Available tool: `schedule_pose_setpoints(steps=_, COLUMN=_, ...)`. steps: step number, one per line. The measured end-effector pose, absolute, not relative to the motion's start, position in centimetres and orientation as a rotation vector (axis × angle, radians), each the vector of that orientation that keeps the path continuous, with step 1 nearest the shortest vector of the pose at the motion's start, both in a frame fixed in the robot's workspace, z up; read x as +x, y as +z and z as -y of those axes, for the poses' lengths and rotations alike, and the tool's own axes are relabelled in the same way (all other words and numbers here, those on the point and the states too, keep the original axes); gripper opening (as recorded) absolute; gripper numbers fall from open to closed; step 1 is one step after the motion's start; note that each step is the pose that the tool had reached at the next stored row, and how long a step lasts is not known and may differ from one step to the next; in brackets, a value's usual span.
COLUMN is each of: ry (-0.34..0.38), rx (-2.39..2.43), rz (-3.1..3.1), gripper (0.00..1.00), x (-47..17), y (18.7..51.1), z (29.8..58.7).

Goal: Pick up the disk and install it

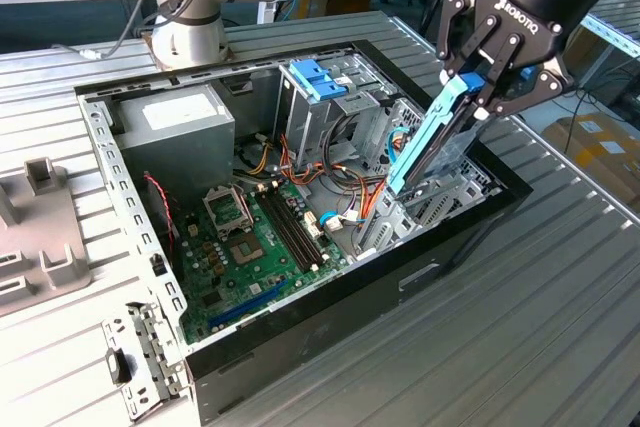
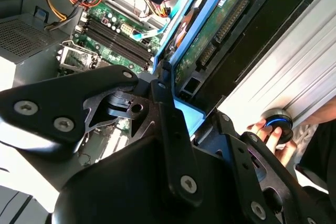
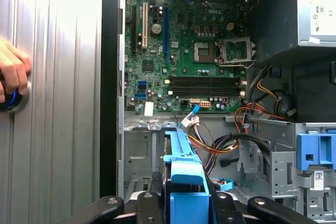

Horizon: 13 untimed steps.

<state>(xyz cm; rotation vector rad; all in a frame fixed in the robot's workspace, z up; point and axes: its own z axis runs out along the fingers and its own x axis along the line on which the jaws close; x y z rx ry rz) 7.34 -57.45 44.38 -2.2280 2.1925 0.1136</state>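
Desk: a ribbed grey metal desk (image 1: 520,337) carried the open black computer case (image 1: 320,317).
Motherboard: the green motherboard (image 1: 250,237) lay flat on the case floor, with loose coloured cables (image 1: 350,197) beside it.
Disk: the disk (image 1: 432,135) hung steeply tilted over the grey drive bay (image 1: 440,197) at the exterior view's right end of the case. Its lower end was down among the bay's metal, and whether it touched could not be told. In the second wrist view its green circuit side (image 2: 220,30) showed between the blue rails.
Claw: the black claw (image 1: 478,97) was pinching the disk at its raised upper end, one finger on each side.
Hand: in the first wrist view a person's hand (image 3: 13,72) rested on a round knob (image 3: 10,100) on the desk outside the case wall.
Cage: a tall metal cage (image 1: 300,117) with a blue latch piece (image 1: 315,77) on top stood deeper in the case.
Power supply: a grey power supply (image 1: 175,122) sat in the far corner.
Arm base: the arm's base (image 1: 190,27) stood on the desk behind the case.
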Motion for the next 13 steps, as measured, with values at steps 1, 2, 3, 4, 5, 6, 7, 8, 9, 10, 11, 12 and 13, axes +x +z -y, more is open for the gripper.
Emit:
schedule_pose_setpoints(steps=1, ry=0.114, rx=-2.230, rz=-2.191, gripper=0.37, x=7.4, y=44.3, z=57.5)
schedule_pose_setpoints(steps=2, ry=0.114, rx=-2.232, rz=-2.188, gripper=0.37, x=7.4, y=44.3, z=57.5)
schedule_pose_setpoints(steps=3, ry=0.114, rx=-2.234, rz=-2.186, gripper=0.37, x=7.4, y=44.2, z=57.5)
schedule_pose_setpoints(steps=4, ry=0.114, rx=-2.237, rz=-2.184, gripper=0.37, x=7.4, y=44.2, z=57.6)
schedule_pose_setpoints(steps=5, ry=0.114, rx=-2.238, rz=-2.183, gripper=0.37, x=7.4, y=44.1, z=57.7)
schedule_pose_setpoints(steps=6, ry=0.114, rx=-2.243, rz=-2.178, gripper=0.37, x=7.4, y=44.0, z=58.5)
schedule_pose_setpoints(steps=7, ry=0.114, rx=-2.243, rz=-2.178, gripper=0.37, x=7.4, y=44.0, z=58.6)
schedule_pose_setpoints(steps=8, ry=0.114, rx=-2.243, rz=-2.178, gripper=0.37, x=7.4, y=43.9, z=58.7)
schedule_pose_setpoints(steps=9, ry=0.114, rx=-2.243, rz=-2.178, gripper=0.37, x=7.4, y=43.8, z=58.7)
schedule_pose_setpoints(steps=10, ry=0.115, rx=-2.242, rz=-2.177, gripper=0.37, x=7.4, y=43.7, z=58.8)
schedule_pose_setpoints(steps=11, ry=0.116, rx=-2.242, rz=-2.177, gripper=0.37, x=7.4, y=43.6, z=58.8)
schedule_pose_setpoints(steps=12, ry=0.116, rx=-2.242, rz=-2.177, gripper=0.37, x=7.4, y=43.5, z=58.8)
schedule_pose_setpoints(steps=13, ry=0.116, rx=-2.242, rz=-2.177, gripper=0.37, x=7.5, y=43.5, z=58.8)
